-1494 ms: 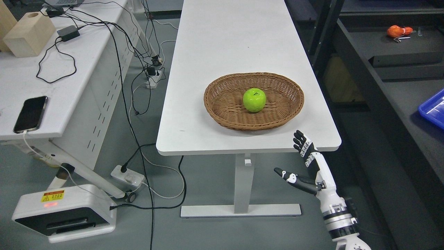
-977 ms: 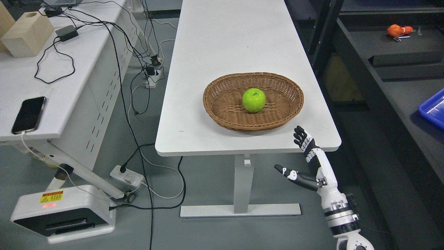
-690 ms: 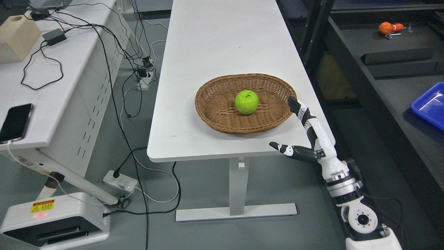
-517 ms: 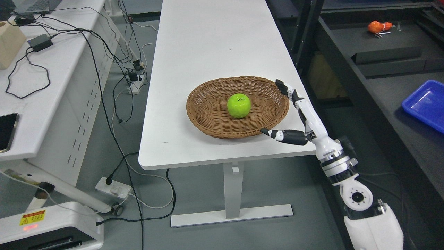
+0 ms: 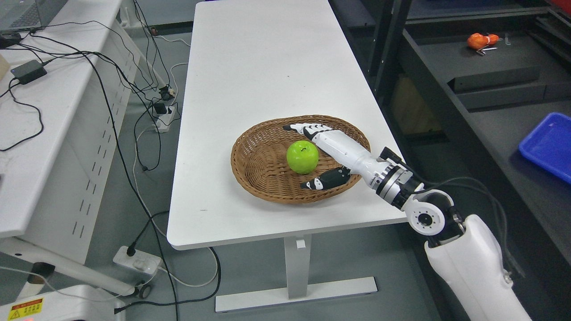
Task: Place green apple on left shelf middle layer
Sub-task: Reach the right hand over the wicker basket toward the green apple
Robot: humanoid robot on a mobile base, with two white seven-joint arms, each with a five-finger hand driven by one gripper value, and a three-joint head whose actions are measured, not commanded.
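Note:
A green apple [image 5: 302, 157] lies in the middle of a brown wicker basket [image 5: 254, 156] on the long white table [image 5: 263, 67]. My right hand [image 5: 299, 154] reaches into the basket from the right, open. Its fingers [image 5: 308, 129] stretch behind the apple and its thumb [image 5: 324, 179] lies in front, so the apple sits between them. I cannot tell whether the palm touches the apple. The left arm does not show.
Dark shelving [image 5: 486, 84] stands to the right, with an orange object [image 5: 478, 41] on it and a blue tray [image 5: 548, 145] at the right edge. A white desk [image 5: 40, 111] with cables [image 5: 111, 76] is on the left. Power strips lie on the floor.
My right hand has risen from below the table's front edge and reached into the basket around the apple. The camera has shifted, so the whole scene moved left and down.

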